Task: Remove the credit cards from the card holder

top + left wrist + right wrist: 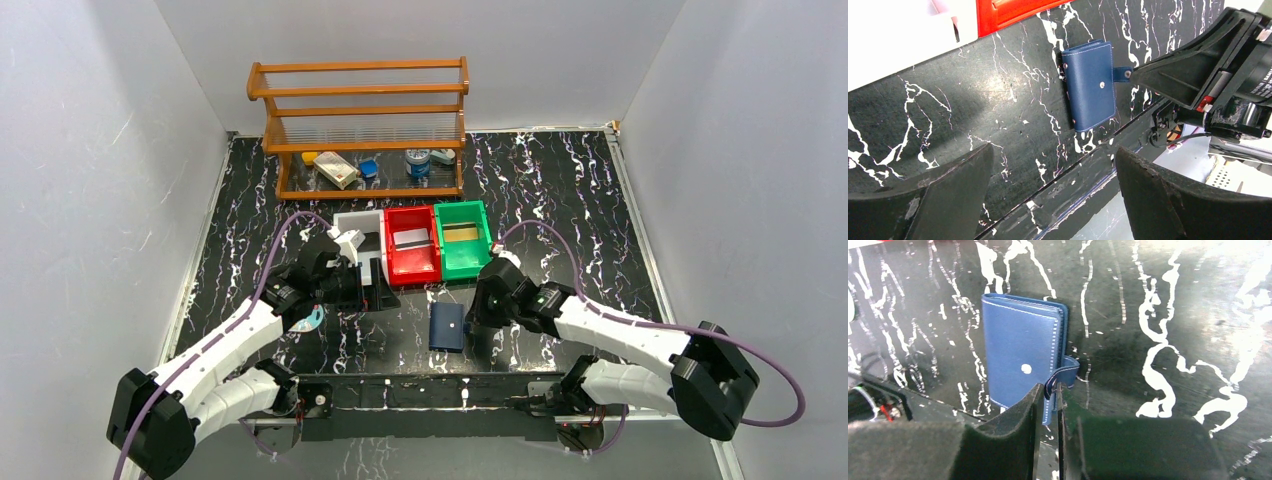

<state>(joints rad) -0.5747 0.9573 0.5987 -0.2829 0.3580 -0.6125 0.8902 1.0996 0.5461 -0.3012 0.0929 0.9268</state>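
Holder (447,327): shut and flat on the table (560,200), between the two arms and near the front edge. Its strap (1064,374) is off the stud and curls out on the side toward the right arm.
Right gripper (1049,392): fingers pressed almost together, pinching the strap at the holder's edge.
Left gripper (1054,150): spread wide over bare table, to the left of the holder and apart from it.
Bins: white (358,232), red (412,245) and green (462,240) stand in a row just behind the holder, with a grey flat piece in the red one.
Rack (360,110): wooden, at the back, small items on its lowest shelf.
Disc (312,320): shiny, partly hidden under the left arm.
In the way: from the left wrist, the right gripper's body covers the strap's end.
Writing: the label of a can (418,163) on the rack is too small to read.
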